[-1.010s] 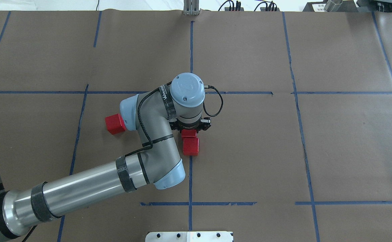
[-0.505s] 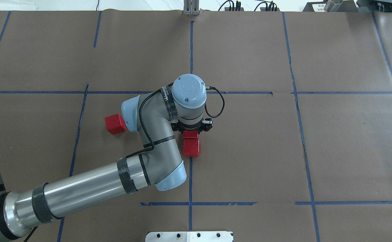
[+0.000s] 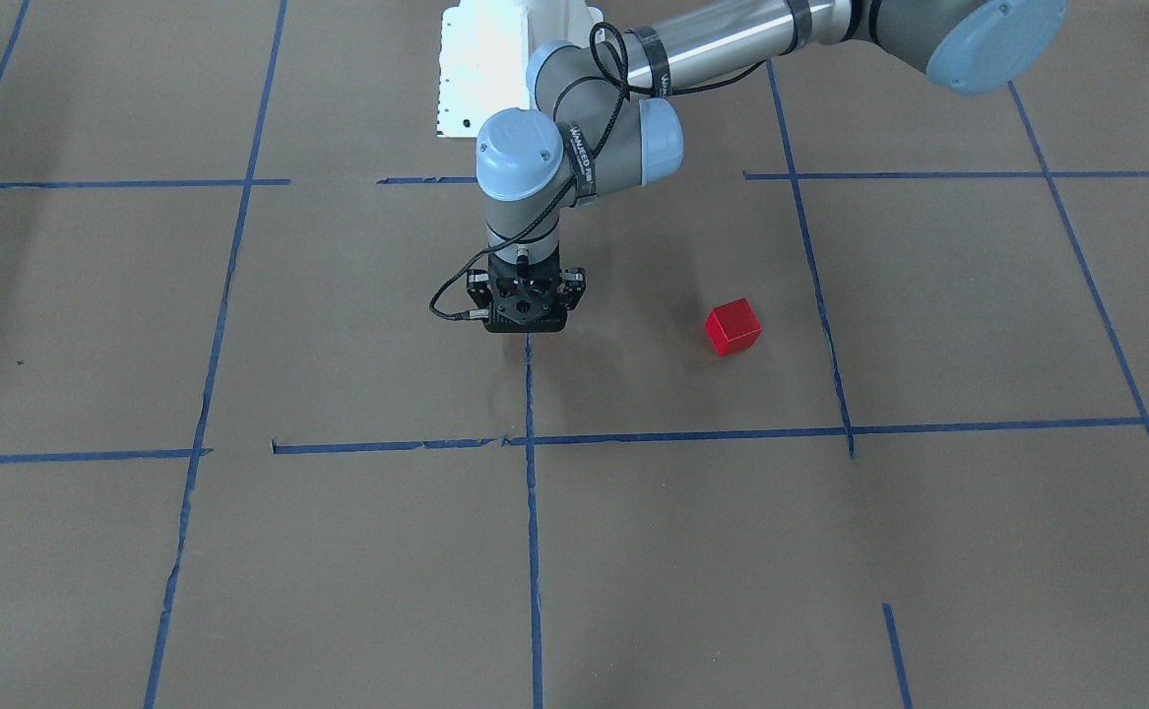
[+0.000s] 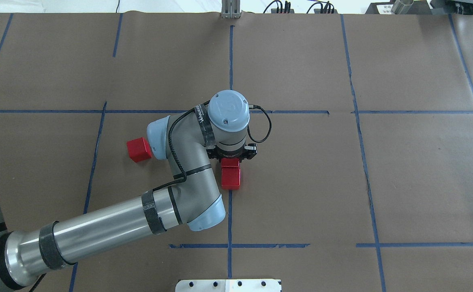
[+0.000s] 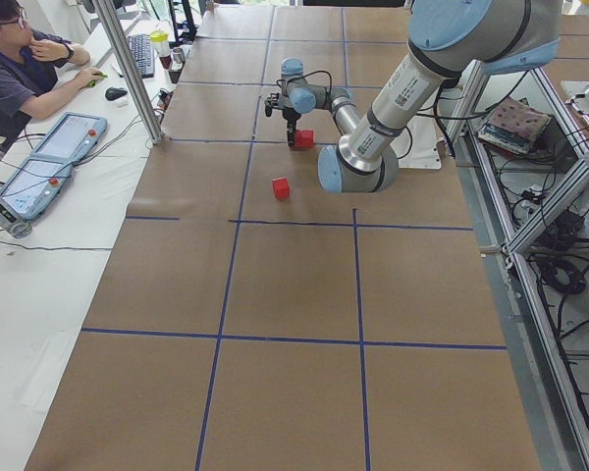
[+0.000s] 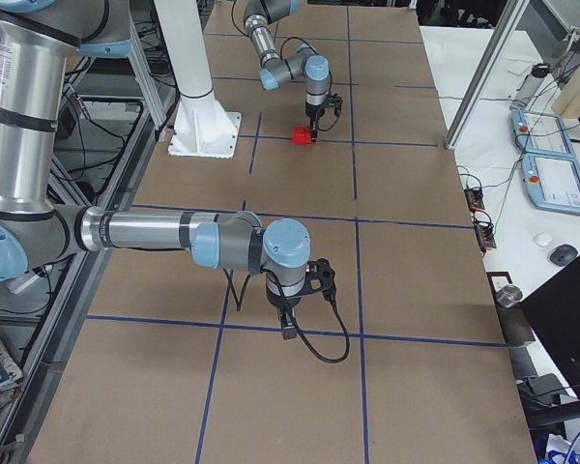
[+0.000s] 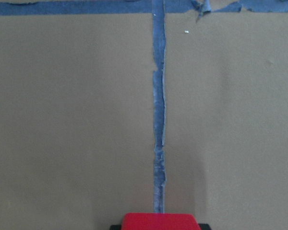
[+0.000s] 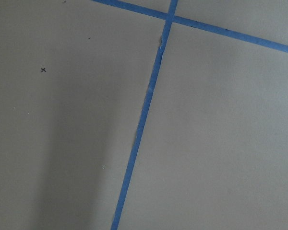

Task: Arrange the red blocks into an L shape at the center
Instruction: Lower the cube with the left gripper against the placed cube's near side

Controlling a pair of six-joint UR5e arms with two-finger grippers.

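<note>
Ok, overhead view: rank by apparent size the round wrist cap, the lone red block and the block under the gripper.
1. Wrist cap, though it is nearest the camera.
2. Lone red block.
3. Covered block, partly hidden by the left gripper.

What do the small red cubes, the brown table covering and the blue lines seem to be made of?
The small red cubes: probably plastic or painted wood; even matte colour, sharp edges. The brown table covering: paper, matte; seams and small tears show. The blue lines: adhesive tape; frayed, wrinkled edges.
</note>
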